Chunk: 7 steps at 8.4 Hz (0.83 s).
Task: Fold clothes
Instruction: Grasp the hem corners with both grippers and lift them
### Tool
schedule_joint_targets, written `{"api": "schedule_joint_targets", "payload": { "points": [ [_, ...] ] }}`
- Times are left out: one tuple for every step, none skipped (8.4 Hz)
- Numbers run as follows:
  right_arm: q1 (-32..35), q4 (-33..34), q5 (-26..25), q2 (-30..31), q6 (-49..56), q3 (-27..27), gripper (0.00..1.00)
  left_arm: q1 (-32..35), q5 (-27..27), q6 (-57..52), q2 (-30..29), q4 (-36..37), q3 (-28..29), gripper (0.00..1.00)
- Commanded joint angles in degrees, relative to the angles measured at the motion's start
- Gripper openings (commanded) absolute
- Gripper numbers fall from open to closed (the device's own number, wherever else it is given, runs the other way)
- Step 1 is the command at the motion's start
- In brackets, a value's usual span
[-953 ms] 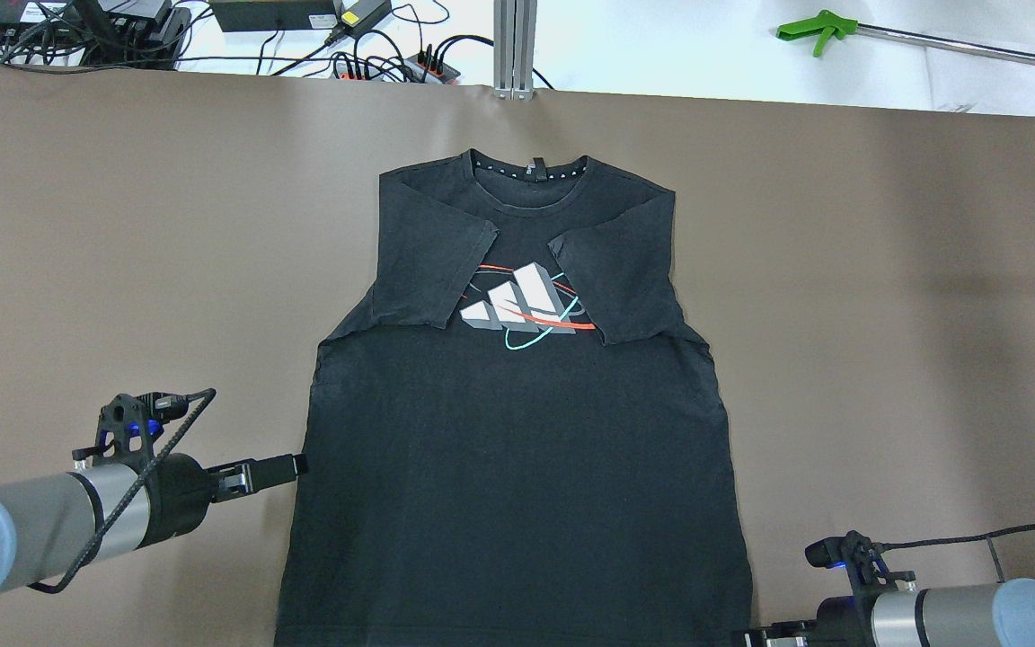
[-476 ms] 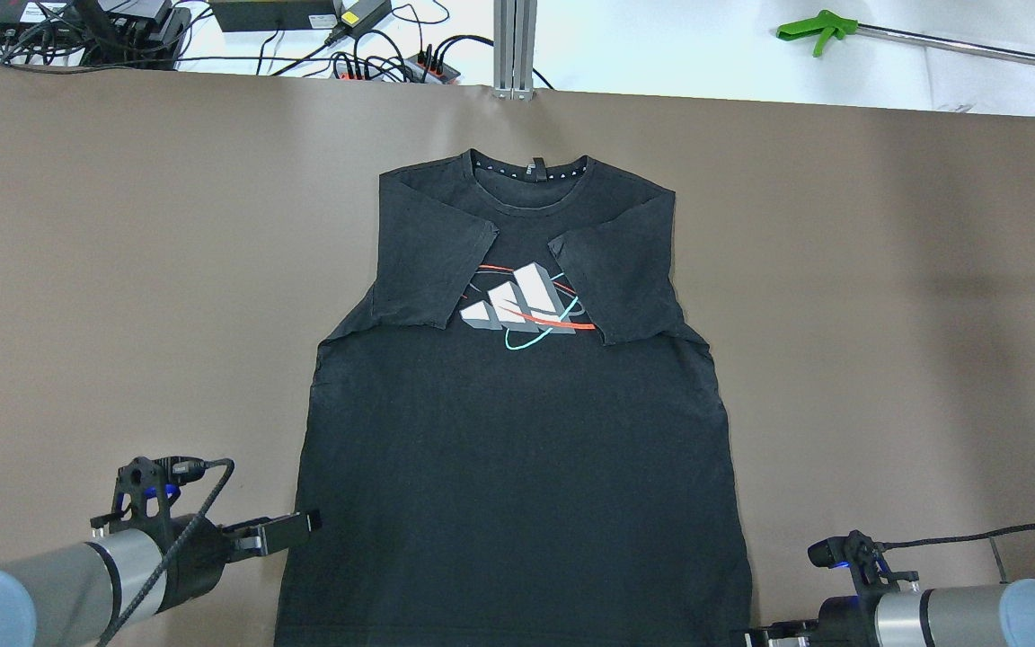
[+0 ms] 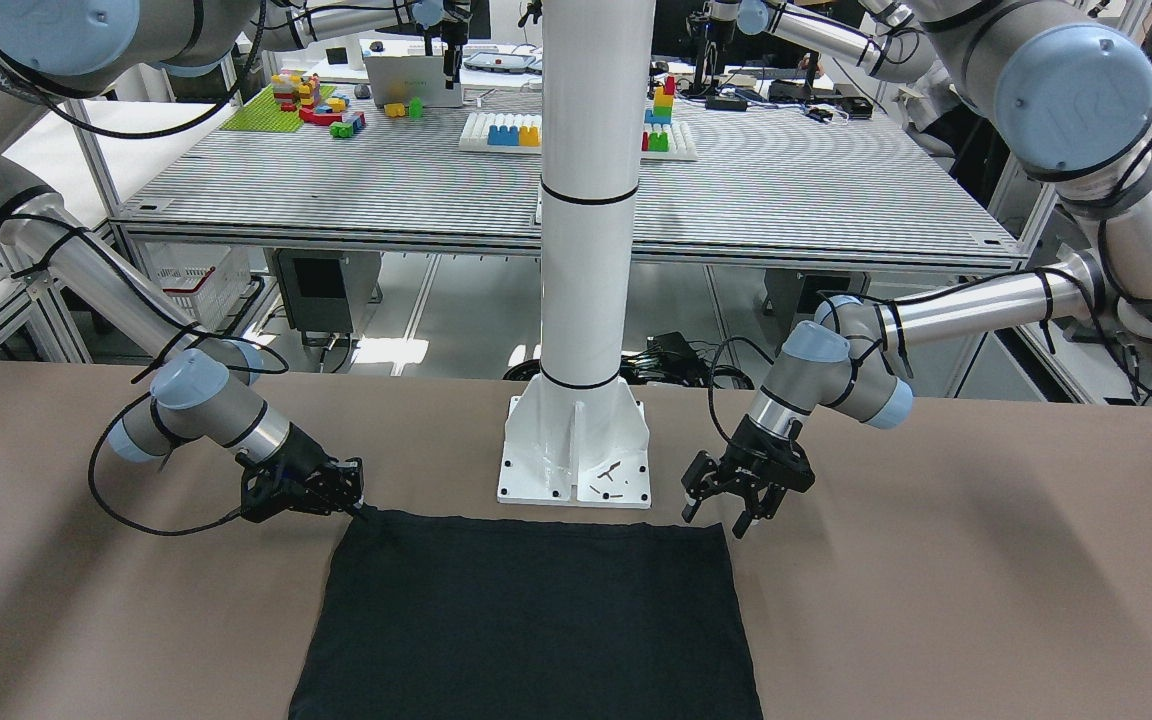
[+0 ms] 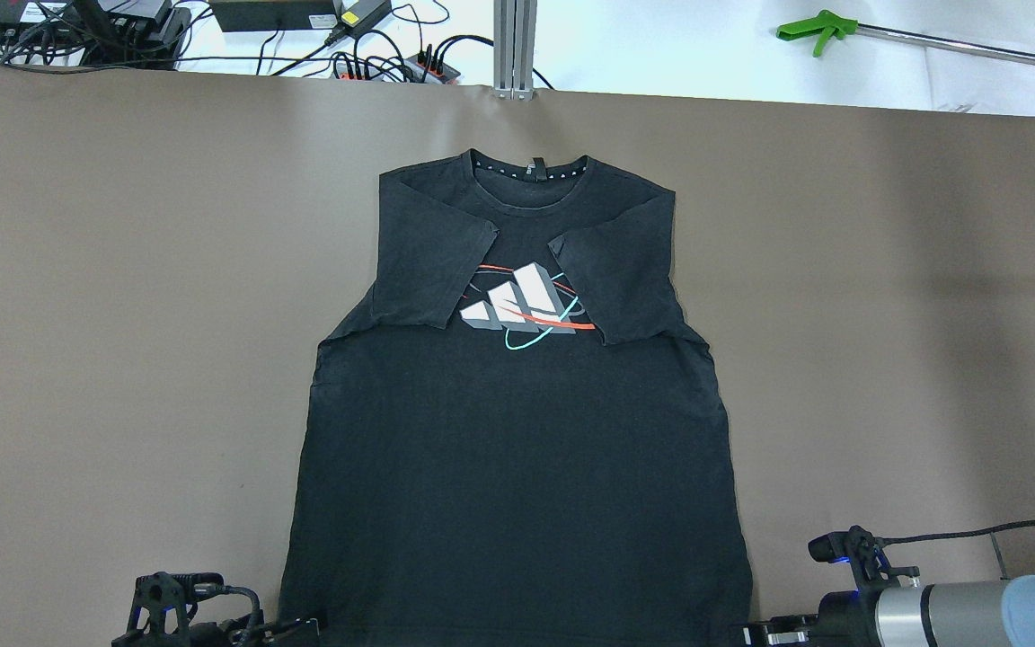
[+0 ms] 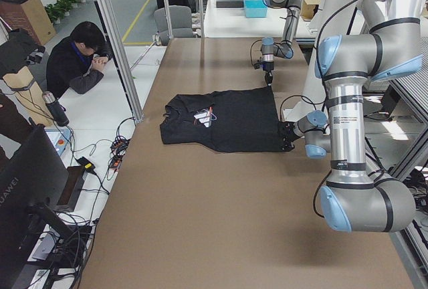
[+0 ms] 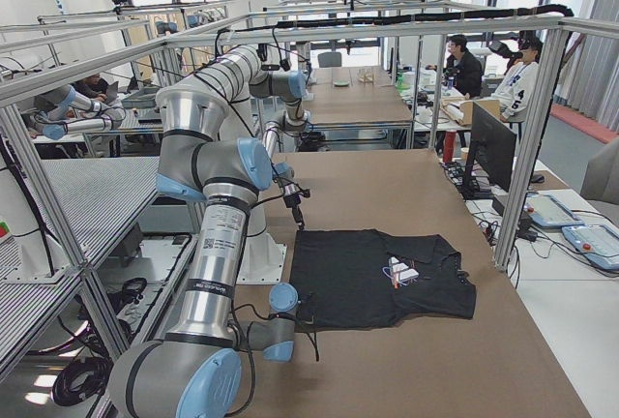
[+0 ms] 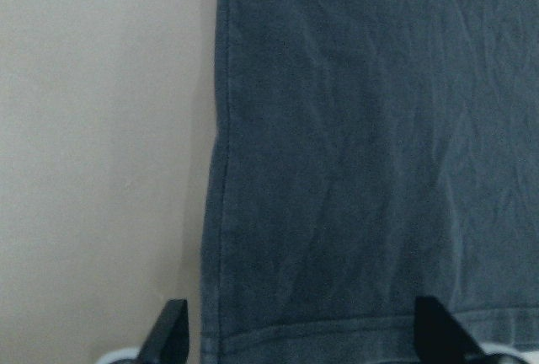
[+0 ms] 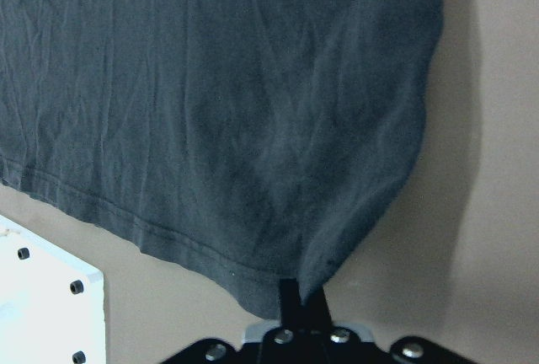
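Left gripper (image 3: 714, 518) has drawn back to the black shirt's (image 4: 517, 467) near hem corner, jaws apart astride it; right gripper (image 8: 299, 297) is clamped on the opposite corner.

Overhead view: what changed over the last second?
The left end effector slid back toward the robot along the T-shirt's left edge, from mid-body to the hem corner, open. The right end effector stayed pinching the other hem corner; the T-shirt did not shift.
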State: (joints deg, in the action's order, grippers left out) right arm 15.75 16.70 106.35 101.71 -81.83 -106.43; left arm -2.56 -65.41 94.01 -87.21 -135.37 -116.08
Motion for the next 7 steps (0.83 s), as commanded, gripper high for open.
{"api": "schedule_joint_targets", "payload": {
  "points": [
    [0.1, 0.0, 0.0, 0.0, 0.0, 0.1, 0.0, -0.5, 0.5, 0.0, -0.2, 0.0, 2.3, 0.94],
    [0.2, 0.0, 0.0, 0.0, 0.0, -0.1, 0.0, -0.5, 0.5, 0.2, -0.4, 0.0, 3.0, 0.89],
    [0.2, 0.0, 0.0, 0.0, 0.0, -0.1, 0.0, -1.5, 1.1, 1.3, -0.5, 0.0, 3.0, 0.61],
    [0.6, 0.0, 0.0, 0.0, 0.1, -0.1, 0.0, -1.8, 2.6, 1.5, -0.6, 0.0, 2.8, 0.24],
    [0.8, 0.0, 0.1, 0.0, 0.1, -0.1, 0.0, -2.5, 2.9, 1.5, -0.8, 0.0, 2.8, 0.01],
    [1.0, 0.0, 0.3, -0.1, 0.2, -0.1, 0.0, -2.5, 2.8, 1.4, -1.5, 0.0, 2.7, 0.0],
    [1.0, 0.0, 0.6, -0.2, 0.2, -0.1, 0.0, -2.5, 2.6, 1.4, -1.7, 0.0, 2.3, 0.0]
  ]
}}
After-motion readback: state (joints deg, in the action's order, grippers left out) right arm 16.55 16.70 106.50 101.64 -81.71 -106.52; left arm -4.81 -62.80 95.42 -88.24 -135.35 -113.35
